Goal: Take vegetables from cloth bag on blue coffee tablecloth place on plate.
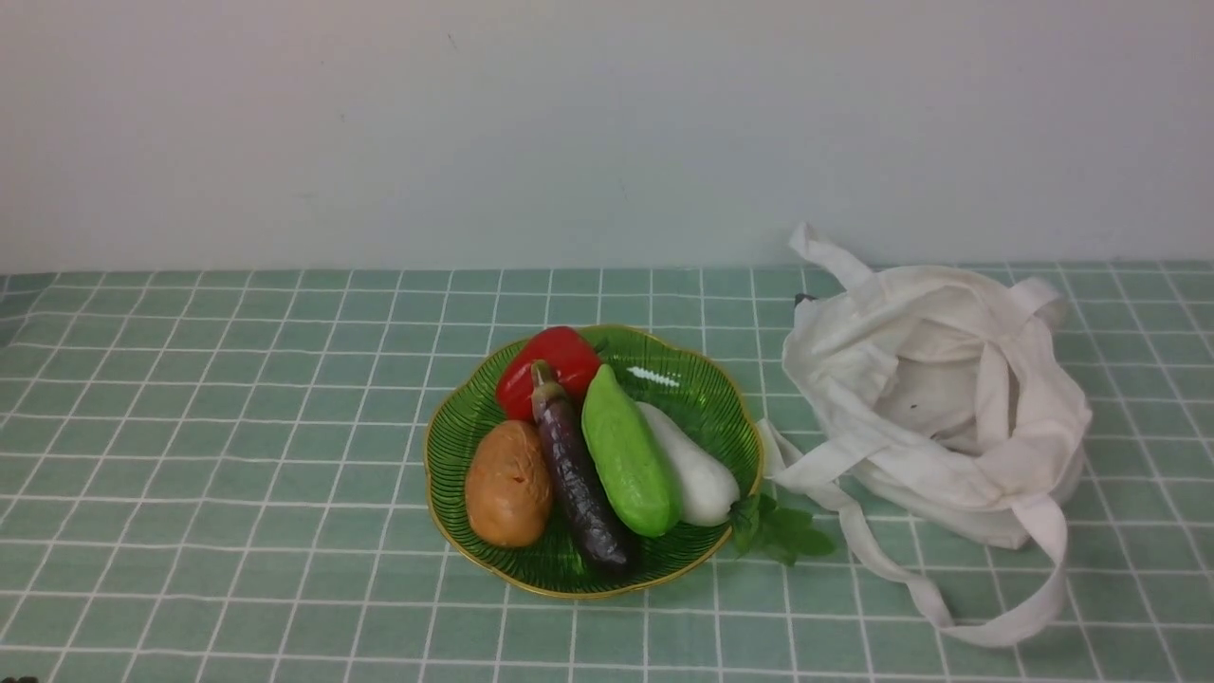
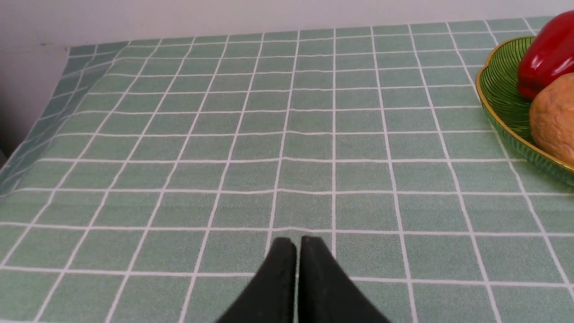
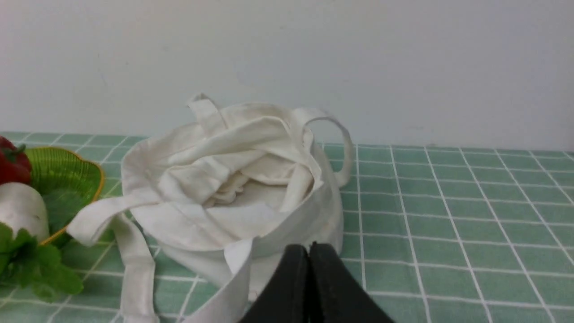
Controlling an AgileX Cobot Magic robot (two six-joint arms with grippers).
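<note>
The light-green vegetable [image 1: 628, 453] lies in the green plate [image 1: 702, 384] between the purple eggplant [image 1: 579, 474] and the white radish [image 1: 692, 465]. The off-white cloth bag [image 1: 948, 398] sits slumped and open to the plate's right on the teal grid tablecloth [image 1: 237, 427]; it also shows in the right wrist view [image 3: 233, 188]. Neither arm shows in the front view. My left gripper [image 2: 297, 244] is shut and empty above bare cloth, left of the plate [image 2: 502, 98]. My right gripper [image 3: 309, 249] is shut and empty just in front of the bag.
A red pepper [image 1: 550, 365] and a brown potato [image 1: 507, 484] also lie in the plate. Radish leaves [image 1: 778, 531] hang over the plate's rim onto the cloth. The bag's strap [image 1: 948, 607] loops toward the front. A white wall [image 1: 607, 123] stands behind the table.
</note>
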